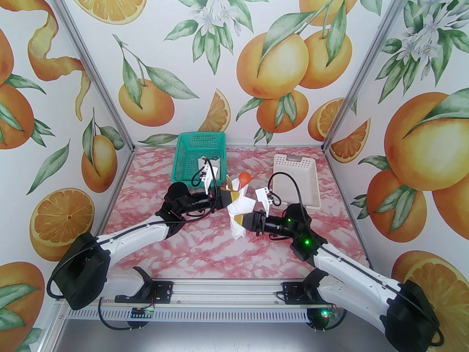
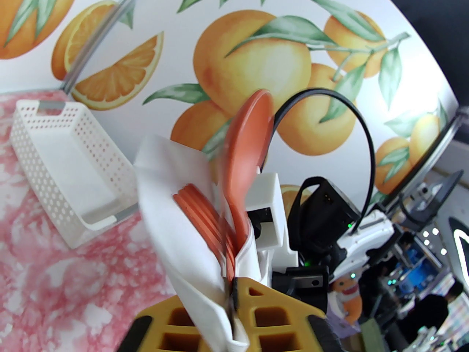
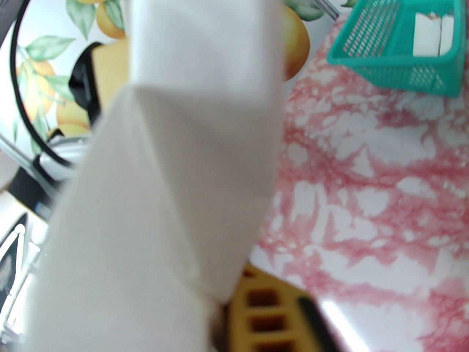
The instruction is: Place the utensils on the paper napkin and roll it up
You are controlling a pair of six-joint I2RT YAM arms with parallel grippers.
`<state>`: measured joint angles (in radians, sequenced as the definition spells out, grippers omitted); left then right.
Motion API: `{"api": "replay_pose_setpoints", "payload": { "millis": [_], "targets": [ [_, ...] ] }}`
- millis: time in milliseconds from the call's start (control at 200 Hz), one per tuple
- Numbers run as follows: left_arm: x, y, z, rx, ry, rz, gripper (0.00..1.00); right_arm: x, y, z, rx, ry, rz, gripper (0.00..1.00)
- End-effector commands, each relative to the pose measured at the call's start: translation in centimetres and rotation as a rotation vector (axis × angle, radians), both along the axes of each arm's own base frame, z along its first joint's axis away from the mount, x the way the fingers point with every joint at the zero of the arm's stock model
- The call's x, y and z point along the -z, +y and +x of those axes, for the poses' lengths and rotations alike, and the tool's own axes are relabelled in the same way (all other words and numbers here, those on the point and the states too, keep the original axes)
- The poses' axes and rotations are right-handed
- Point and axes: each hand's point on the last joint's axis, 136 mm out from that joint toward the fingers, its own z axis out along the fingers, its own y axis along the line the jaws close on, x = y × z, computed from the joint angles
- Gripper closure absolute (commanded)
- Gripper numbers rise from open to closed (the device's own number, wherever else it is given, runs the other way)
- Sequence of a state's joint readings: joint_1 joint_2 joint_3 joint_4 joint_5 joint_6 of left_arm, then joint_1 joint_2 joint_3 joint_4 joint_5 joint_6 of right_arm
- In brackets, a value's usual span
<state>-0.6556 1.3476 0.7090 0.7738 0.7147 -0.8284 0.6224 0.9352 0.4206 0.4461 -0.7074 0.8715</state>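
In midair, left fingers point(image 2: 282, 304) and right fingers point(image 3: 264, 296) clench one napkin point(image 3: 183, 141) wrapping two utensils point(image 2: 249, 138).

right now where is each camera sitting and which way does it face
top external: fixed above and behind, looking down and forward over the table; left arm and right arm reach in, left gripper and right gripper meeting at the paper napkin.
left wrist: wrist-mounted, facing rightward past its own gripper to the spoon, white basket and right arm.
right wrist: wrist-mounted, facing leftward past its own finger to the green basket.
shared: all three see the paper napkin.
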Motion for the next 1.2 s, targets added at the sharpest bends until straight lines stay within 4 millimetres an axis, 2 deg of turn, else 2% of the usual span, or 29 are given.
{"api": "replay_pose_setpoints", "payload": {
  "millis": [0,125,325,420,535,670,840,1036,1196],
  "targets": [
    [-4.2,0.8,-1.1,0.028,-0.108,-0.066,0.52,-2.2,0.1,-0.1,-0.006,-0.067,0.037,1.0],
    [-5.6,1.6,-1.2,0.023,-0.132,-0.073,0.34,-3.3,0.2,-0.2,-0.016,-0.12,0.044,1.0],
    [-6.4,4.0,-0.5,-0.05,-0.132,-0.041,0.16,-5.9,0.3,-0.1,-0.024,-0.245,0.023,1.0],
    [-7.1,5.4,-0.6,-0.086,-0.145,-0.034,0.11,-6.8,0.4,0.1,-0.024,-0.292,-0.008,1.0],
    [-8.5,6.5,-1.6,-0.09,-0.189,-0.051,0.1,-8.6,0.6,0.1,-0.035,-0.346,-0.019,1.0],
    [-10.6,7.0,-3.5,-0.047,-0.266,-0.099,0.1,-11.4,0.7,0.0,-0.045,-0.414,-0.002,1.0],
    [-12.4,6.9,-4.5,-0.012,-0.316,-0.142,0.14,-14.0,0.9,-0.6,-0.073,-0.461,0.039,1.0],
    [-13.0,6.0,-5.0,0.032,-0.341,-0.153,0.19,-15.5,1.5,-1.4,-0.116,-0.468,0.093,1.0],
    [-12.8,5.4,-5.2,0.053,-0.343,-0.152,0.24,-15.5,2.2,-1.6,-0.142,-0.457,0.099,1.0]
  ]
}}
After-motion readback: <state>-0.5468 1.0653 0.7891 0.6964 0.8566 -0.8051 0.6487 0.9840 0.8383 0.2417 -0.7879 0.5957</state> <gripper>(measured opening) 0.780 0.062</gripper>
